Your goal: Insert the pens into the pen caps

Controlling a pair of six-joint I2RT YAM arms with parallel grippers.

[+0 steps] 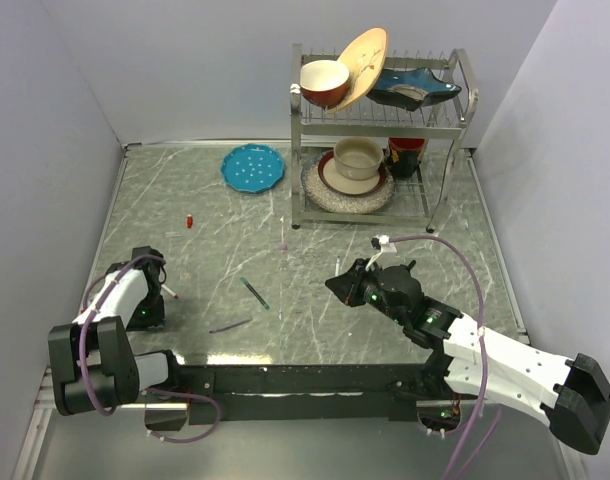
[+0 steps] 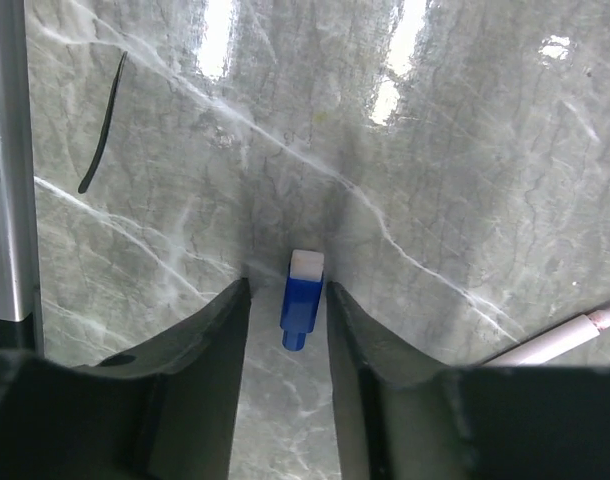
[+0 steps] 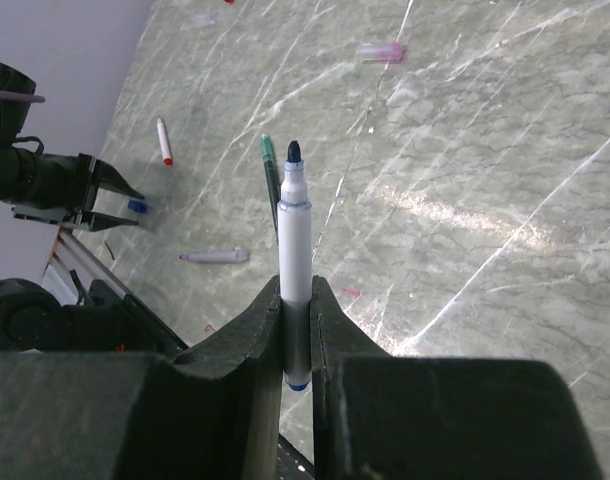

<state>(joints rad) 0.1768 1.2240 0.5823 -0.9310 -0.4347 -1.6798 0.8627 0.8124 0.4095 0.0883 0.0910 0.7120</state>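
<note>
In the left wrist view a small blue pen cap (image 2: 303, 300) lies on the marble table between the fingers of my left gripper (image 2: 287, 290). The jaws stand open around it, with a gap on the left side. My right gripper (image 3: 297, 290) is shut on a white-barrelled pen (image 3: 295, 235) with a blue rear end, its dark tip pointing away, held above the table's middle (image 1: 340, 283). A dark green pen (image 1: 253, 292) lies on the table to the left of it. A white pen with a red end (image 2: 565, 340) rests right of my left gripper (image 1: 150, 300). A red cap (image 1: 190, 220) lies farther back.
Another pale pen (image 3: 215, 257) lies near the front edge between the arms. A dish rack (image 1: 380, 130) with bowls and plates stands at the back right, a teal plate (image 1: 253, 167) to its left. Walls close the table on the left, back and right.
</note>
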